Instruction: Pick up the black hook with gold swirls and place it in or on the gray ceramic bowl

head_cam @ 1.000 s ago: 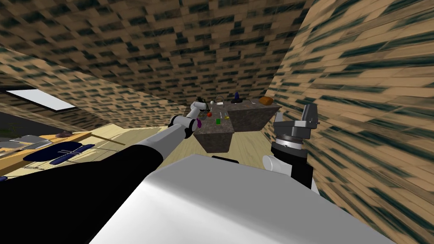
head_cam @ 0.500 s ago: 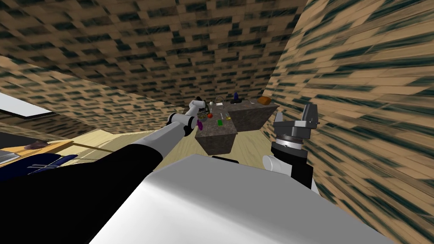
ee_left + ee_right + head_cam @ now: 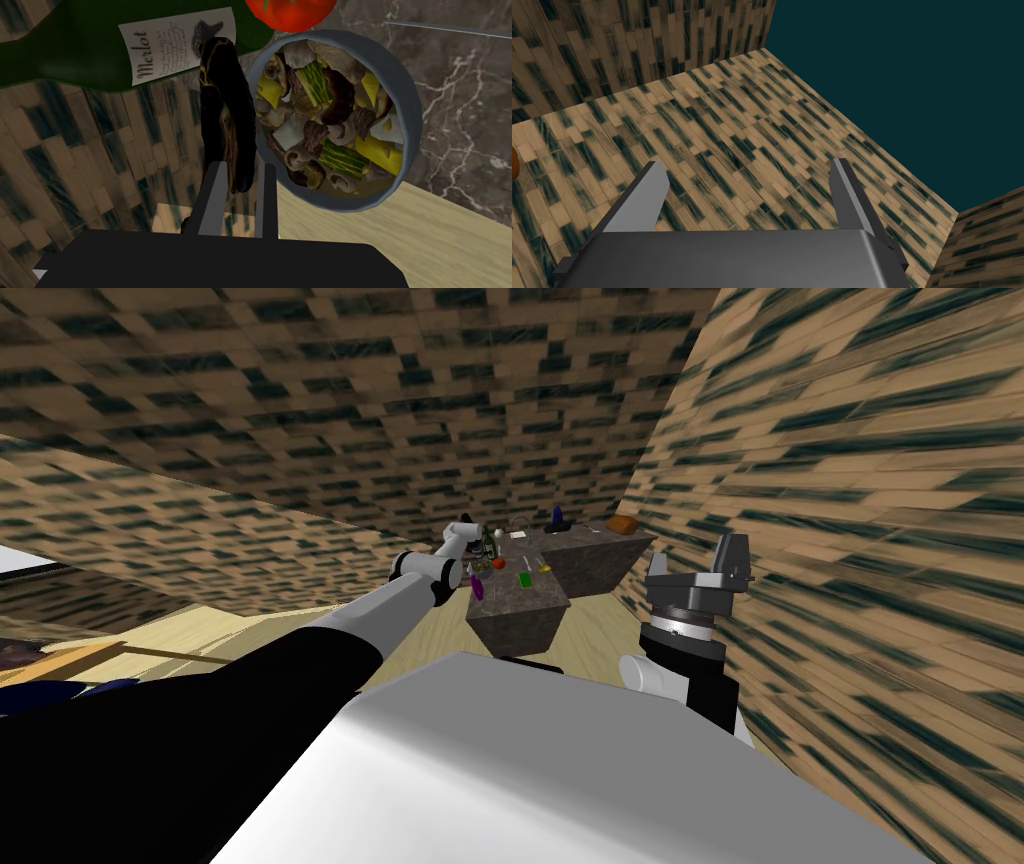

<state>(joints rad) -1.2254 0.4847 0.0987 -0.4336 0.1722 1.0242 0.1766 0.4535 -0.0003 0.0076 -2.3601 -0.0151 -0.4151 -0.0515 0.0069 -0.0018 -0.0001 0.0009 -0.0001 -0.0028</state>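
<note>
Step in hand: transport. Your left tool (image 3: 241, 171) is clenched on the black hook (image 3: 225, 110), just beside the filled gray bowl (image 3: 413, 120). Next, shift the hook over the rim, then release. Your right tool (image 3: 749, 167) is released.

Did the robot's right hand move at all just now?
No. The right gripper holds the same spot, off to the side of the brown loaf, as before.

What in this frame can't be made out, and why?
- Left wrist view: the lower end of the hook is hidden behind the left pincer; the bottle and tomato are cut by the edge.
- Head view: things on the counter are too small to name.
- Hook's height above the bowl: cannot tell.
</note>
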